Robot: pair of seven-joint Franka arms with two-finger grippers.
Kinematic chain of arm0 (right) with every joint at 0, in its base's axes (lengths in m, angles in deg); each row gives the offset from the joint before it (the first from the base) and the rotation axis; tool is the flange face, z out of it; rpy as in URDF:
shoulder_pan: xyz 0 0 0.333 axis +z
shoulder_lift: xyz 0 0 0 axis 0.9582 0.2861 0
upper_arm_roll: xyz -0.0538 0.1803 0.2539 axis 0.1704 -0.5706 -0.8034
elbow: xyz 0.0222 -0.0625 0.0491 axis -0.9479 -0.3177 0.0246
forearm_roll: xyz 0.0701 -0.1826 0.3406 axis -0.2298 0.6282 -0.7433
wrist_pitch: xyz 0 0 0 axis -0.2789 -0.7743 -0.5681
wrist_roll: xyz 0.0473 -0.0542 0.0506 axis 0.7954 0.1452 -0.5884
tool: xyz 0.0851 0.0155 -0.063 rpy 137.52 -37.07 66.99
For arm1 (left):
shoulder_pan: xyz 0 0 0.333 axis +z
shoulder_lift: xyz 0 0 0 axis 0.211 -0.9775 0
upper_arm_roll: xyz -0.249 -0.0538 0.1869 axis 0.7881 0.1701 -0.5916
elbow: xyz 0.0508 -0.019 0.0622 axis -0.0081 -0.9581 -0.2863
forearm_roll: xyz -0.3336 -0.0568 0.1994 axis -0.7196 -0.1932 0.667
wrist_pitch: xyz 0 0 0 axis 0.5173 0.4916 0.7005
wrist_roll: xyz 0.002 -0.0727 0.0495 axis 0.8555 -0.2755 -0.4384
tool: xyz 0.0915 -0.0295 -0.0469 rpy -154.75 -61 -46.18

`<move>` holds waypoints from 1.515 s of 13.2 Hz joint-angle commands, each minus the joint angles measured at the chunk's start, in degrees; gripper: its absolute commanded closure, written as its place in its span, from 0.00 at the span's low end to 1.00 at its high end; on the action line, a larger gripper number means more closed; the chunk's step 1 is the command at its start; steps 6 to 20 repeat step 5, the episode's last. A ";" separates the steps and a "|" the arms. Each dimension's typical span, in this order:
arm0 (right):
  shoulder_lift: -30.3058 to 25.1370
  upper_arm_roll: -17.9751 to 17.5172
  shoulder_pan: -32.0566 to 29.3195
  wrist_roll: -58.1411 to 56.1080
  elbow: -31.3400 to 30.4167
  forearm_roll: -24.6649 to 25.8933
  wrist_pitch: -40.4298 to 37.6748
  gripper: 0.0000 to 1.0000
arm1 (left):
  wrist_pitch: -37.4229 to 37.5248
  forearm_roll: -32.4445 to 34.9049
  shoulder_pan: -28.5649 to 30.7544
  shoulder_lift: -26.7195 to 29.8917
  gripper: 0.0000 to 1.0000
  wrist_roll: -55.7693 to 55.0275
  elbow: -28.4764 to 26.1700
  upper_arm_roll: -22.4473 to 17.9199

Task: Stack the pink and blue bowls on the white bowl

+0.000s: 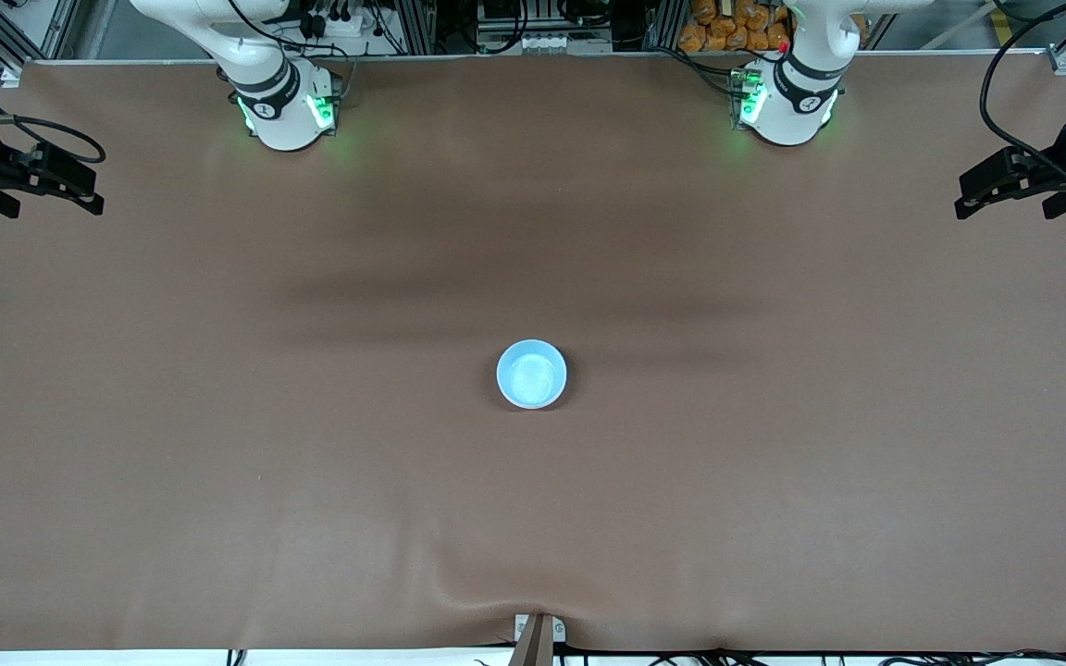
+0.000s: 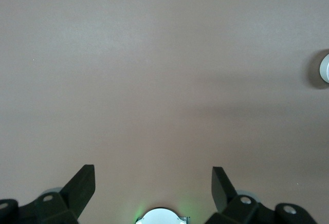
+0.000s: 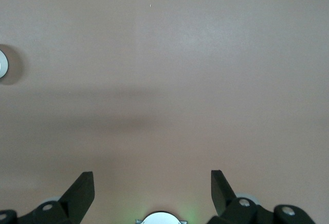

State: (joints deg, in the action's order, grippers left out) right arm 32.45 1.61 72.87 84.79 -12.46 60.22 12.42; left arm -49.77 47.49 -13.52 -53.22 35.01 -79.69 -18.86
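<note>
The light blue bowl [image 1: 531, 374] stands upright in the middle of the table, seen from above. The pink and white bowls do not show anywhere as separate things; whether they sit under the blue bowl cannot be told. A pale round rim, cut off by the picture's edge, shows in the left wrist view [image 2: 325, 69] and in the right wrist view [image 3: 2, 63]. My left gripper [image 1: 963, 194] [image 2: 153, 178] waits open and empty over its end of the table. My right gripper [image 1: 93, 182] [image 3: 152, 180] waits open and empty over the other end.
The brown cloth [image 1: 311, 462] covers the whole table, with a wrinkle near the front edge by a small clamp [image 1: 534, 636]. The arm bases [image 1: 288, 111] [image 1: 787, 106] stand along the edge farthest from the front camera.
</note>
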 commanded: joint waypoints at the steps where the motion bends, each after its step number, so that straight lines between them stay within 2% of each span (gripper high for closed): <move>1: 0.68 -0.04 0.25 0.85 1.22 0.72 -0.81 0.00 | -0.36 -0.35 0.02 0.28 0.00 1.06 -0.28 -0.01; 20: 0.68 -0.04 0.24 0.85 1.13 0.63 -0.81 0.00 | -0.27 -0.43 -0.07 0.28 0.00 0.97 -0.19 -0.01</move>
